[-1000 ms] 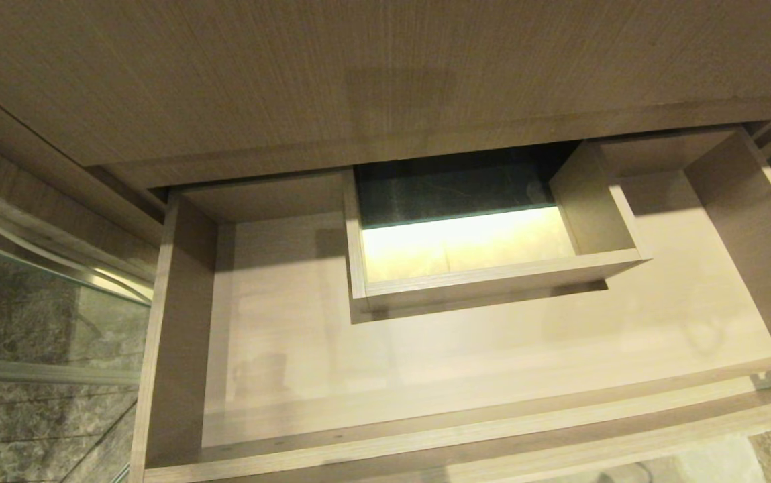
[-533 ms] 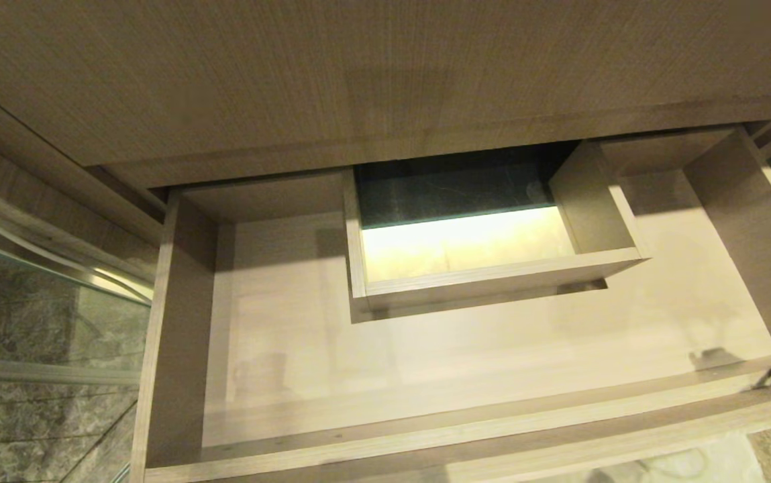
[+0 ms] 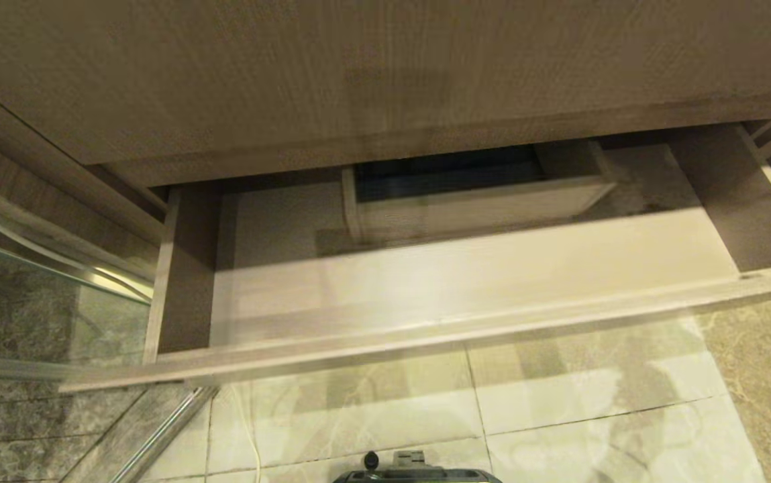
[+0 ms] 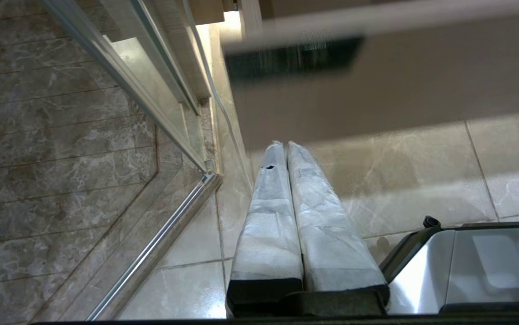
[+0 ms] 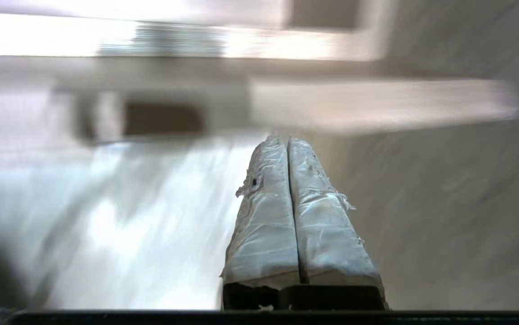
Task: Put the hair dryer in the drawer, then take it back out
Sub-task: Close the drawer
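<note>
The drawer (image 3: 425, 282), pale beige wood-grain, stands partly out from under the counter, and its inside holds nothing that I can see. Only the front of the rectangular cutout (image 3: 452, 181) in its base shows. The hair dryer is out of view in every frame. In the right wrist view, my right gripper (image 5: 282, 139) is shut on nothing, its wrapped fingers (image 5: 264, 216) pointing at blurred pale wood of the drawer (image 5: 376, 104). My left gripper (image 4: 284, 144) is shut and empty, hanging parked over the floor tiles below the drawer front (image 4: 376, 90).
The counter top (image 3: 358, 80) overhangs the drawer. A glass shower screen with a metal rail (image 3: 56, 268) stands at the left. Pale floor tiles (image 3: 559, 416) lie in front, with a thin pale cord (image 3: 247, 429) across them. My base (image 3: 419, 473) sits at the near edge.
The drawer has slid well back under the counter, covering most of the cutout and uncovering floor tiles in front. The counter and shower screen have kept their places.
</note>
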